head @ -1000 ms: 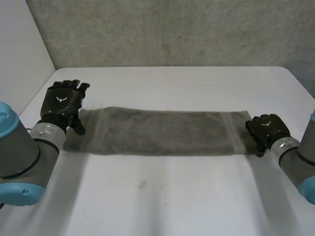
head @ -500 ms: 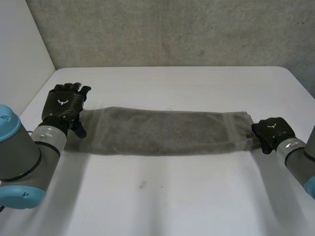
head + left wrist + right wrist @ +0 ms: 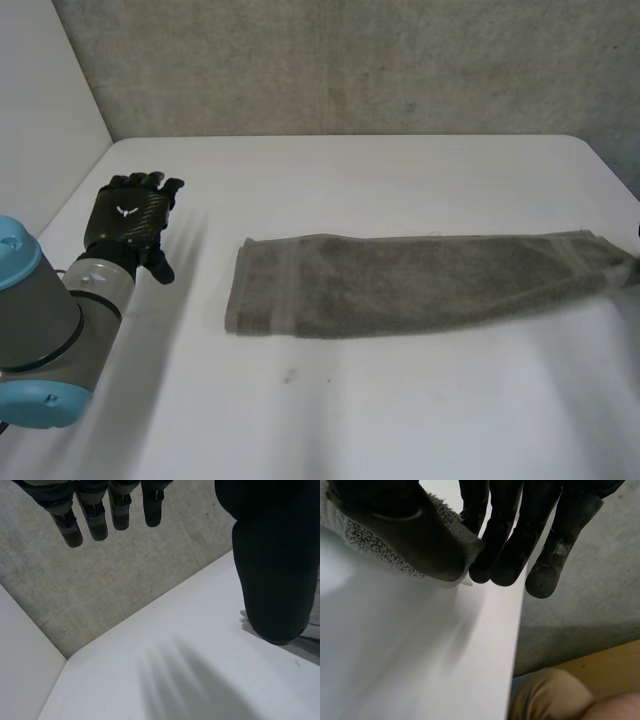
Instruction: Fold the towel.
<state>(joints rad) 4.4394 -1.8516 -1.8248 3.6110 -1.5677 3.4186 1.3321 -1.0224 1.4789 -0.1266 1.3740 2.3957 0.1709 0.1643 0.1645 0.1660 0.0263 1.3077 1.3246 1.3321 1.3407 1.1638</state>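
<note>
The towel (image 3: 400,285) lies as a long, narrow band across the right half of the worktop (image 3: 330,420), its right end bunched to a point at the worktop's edge. There the right hand (image 3: 415,525) pinches that end between thumb and fingers, a hold that suits drawing the band straight. The left hand (image 3: 128,215) hovers well apart from the towel's left end, fingers (image 3: 95,517) straight and empty, probably free to take that end for a fold.
</note>
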